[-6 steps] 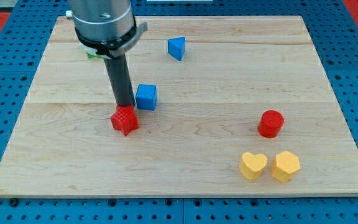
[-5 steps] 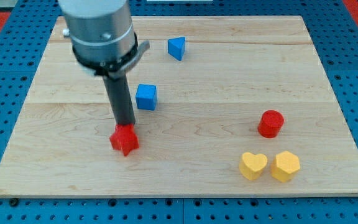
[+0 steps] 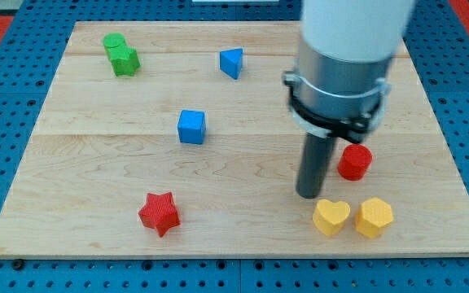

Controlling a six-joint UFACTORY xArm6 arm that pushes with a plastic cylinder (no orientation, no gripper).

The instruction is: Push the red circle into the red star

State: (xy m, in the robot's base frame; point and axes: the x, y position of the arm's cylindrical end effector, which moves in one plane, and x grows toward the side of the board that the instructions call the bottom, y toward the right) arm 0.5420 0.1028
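The red circle sits on the wooden board at the view's right, just right of my rod. The red star lies at the view's lower left, far from the circle. My tip rests on the board just left of and slightly below the red circle, above the yellow heart. The rod does not touch the circle.
A yellow hexagon sits right of the heart. A blue cube is at the middle left, a blue triangle at the top middle, and two green blocks at the top left. The board has its edge near the bottom.
My tip has moved from beside the red star across the board to the right, ending next to the red circle. The red star has slid down and slightly left. The green blocks are now uncovered.
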